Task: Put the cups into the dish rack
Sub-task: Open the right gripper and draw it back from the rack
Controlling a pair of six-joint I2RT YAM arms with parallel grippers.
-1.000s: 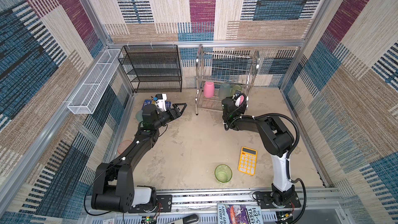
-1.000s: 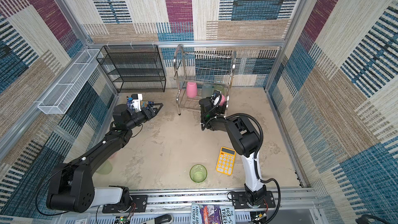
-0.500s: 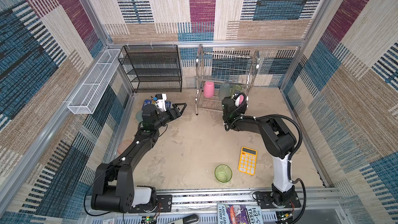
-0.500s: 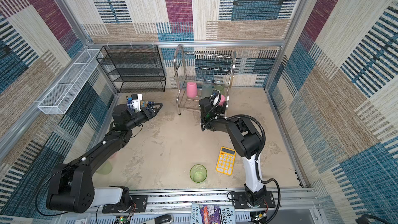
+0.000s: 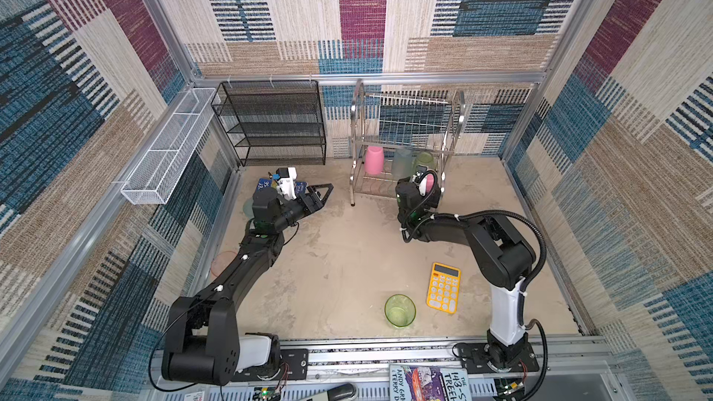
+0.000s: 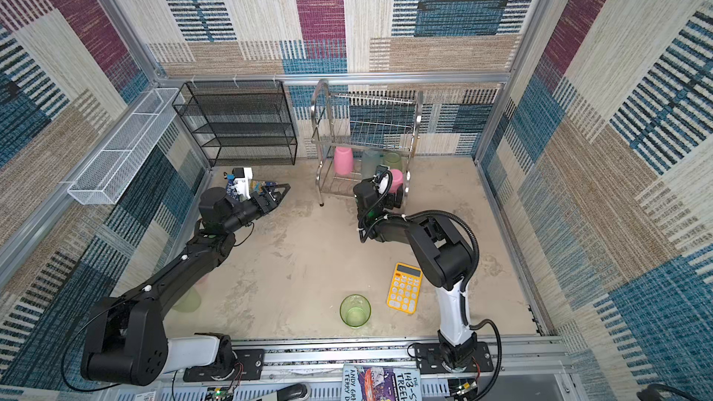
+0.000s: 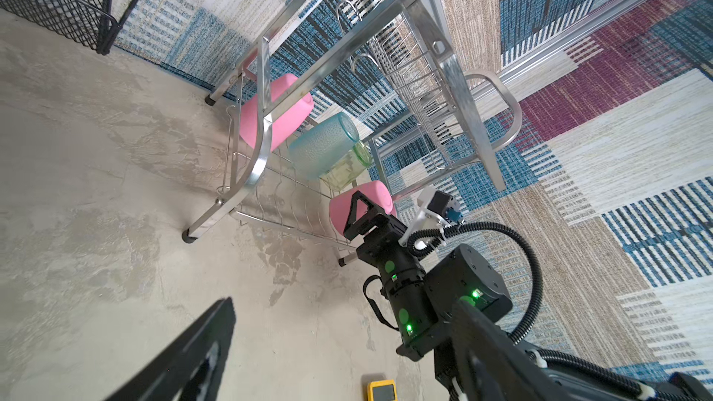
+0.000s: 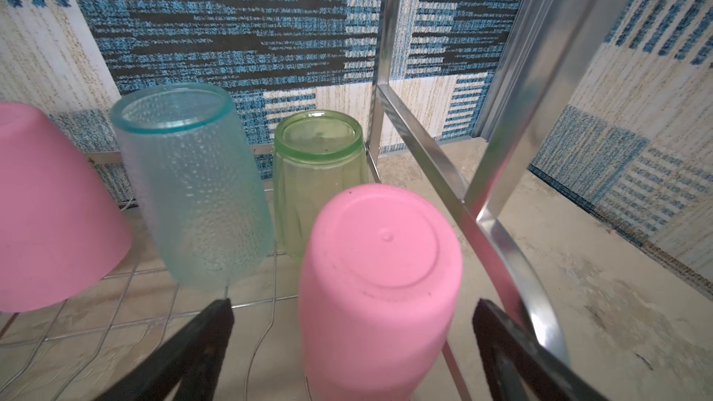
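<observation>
Right gripper [image 8: 352, 302], jaws apart, straddles the upturned pink cup [image 8: 378, 264] in the dish rack [image 8: 424, 144]; probably light, slick plastic, best pinched mid-wall.

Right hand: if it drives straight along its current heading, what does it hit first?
The right hand would most likely meet the upside-down front pink cup first: it stands between the open jaws on the dish rack's lower tier. The green cup sits behind it.
</observation>
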